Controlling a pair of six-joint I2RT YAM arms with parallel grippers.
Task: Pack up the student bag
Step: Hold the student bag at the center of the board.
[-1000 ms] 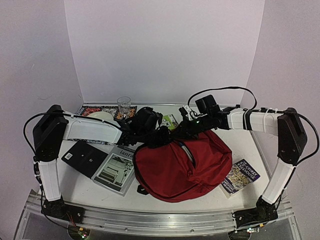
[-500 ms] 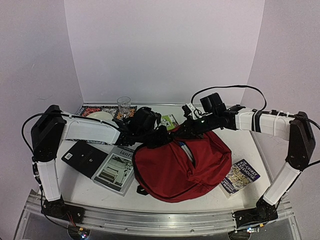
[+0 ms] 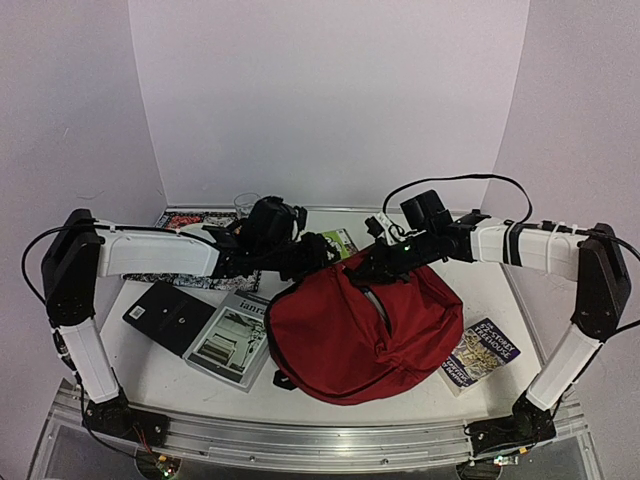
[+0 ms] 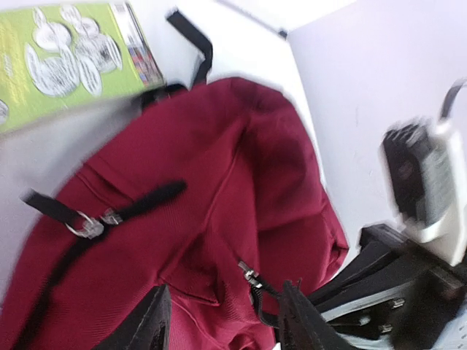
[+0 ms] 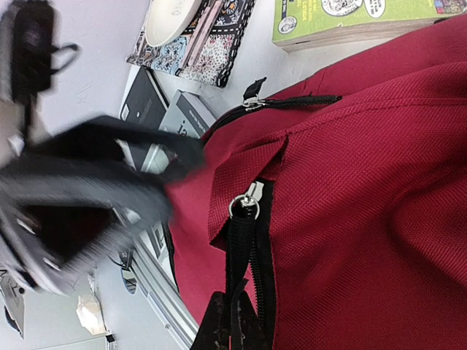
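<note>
One white table (image 3: 505, 285). One student bag (image 3: 350, 335), dark red with black trim, slumped mid-table between the two arms.

One patterned mat (image 3: 185, 220) at far left, largely hidden under the left arm.

Four flat items counted:
- one grey magazine (image 3: 230, 335) just left of the bag
- one black flat case (image 3: 165, 315) just beside the magazine, further left
- one colourful booklet (image 3: 480, 352) at the bag's right edge
- one green book (image 3: 342, 240) just behind the bag

One white bowl (image 5: 171, 18) on the mat. One clear glass (image 3: 245, 203) by the back wall, partly hidden behind the left arm.

Two grippers. Left gripper (image 4: 228, 328) poised over the bag's far left shoulder, jaws partly apart, nothing held between them. Right gripper (image 5: 232, 332) pinched closed on a black zip pull (image 5: 237, 255) at the bag's top, pull taut from its slider.

Two metal zip sliders (image 5: 245, 203) counted in the right wrist view, on two separate black zips.
</note>
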